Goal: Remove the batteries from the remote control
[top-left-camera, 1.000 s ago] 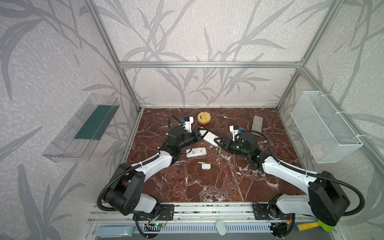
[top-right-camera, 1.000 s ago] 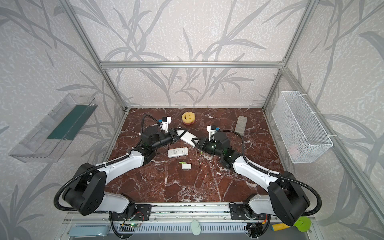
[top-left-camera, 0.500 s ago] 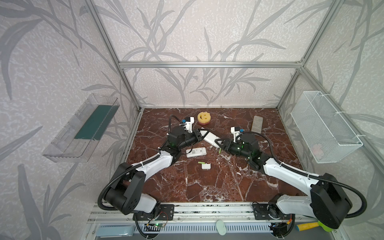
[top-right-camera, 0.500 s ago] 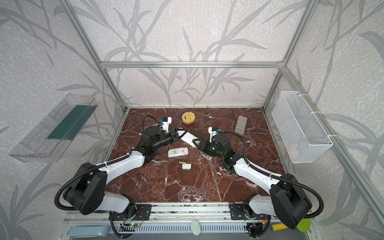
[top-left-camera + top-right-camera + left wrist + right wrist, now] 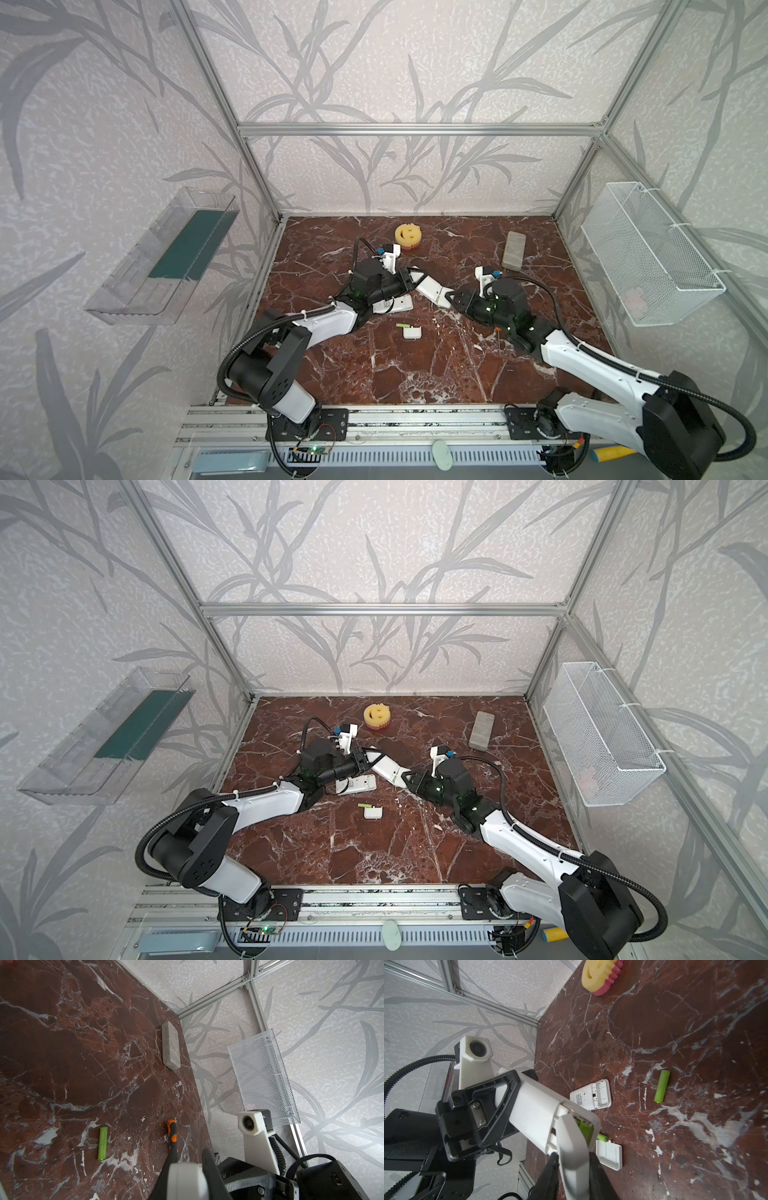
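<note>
Your left gripper (image 5: pixel 409 279) clamps remote (image 5: pixel 430 289) off table; battery (image 5: pixel 585 1129) in bay lies along remote, beside battery cover held by right gripper (image 5: pixel 572 1134).

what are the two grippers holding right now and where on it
The left gripper clamps the far end of a white rectangular remote control, lifted off the table. The right gripper holds the remote's battery cover, partly off the battery bay.
</note>
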